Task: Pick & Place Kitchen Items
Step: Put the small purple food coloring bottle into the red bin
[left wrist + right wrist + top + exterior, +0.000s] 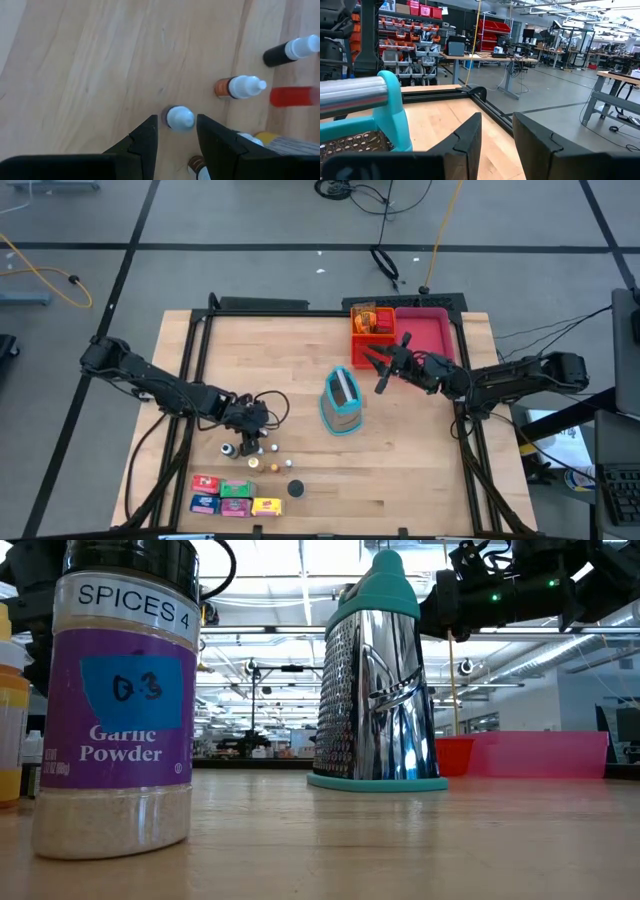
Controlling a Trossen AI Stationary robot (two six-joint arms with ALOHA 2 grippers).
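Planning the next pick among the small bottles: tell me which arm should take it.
Left, probably. The left gripper hangs over the small bottles, its open fingers either side of a white-capped bottle. The right gripper is up beside the grater, empty, far from the bottles.

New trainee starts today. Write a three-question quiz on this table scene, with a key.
1. True or false: the left gripper holds a bottle clear of the table.
2. Which stands nearest the cheese grater? A) red tray B) yellow box C) black round piece
3. What does the low view's jar label say it contains?

Key: 1 false, its open fingers straddle a white-capped bottle standing on the wood. 2 A. 3 Garlic powder.
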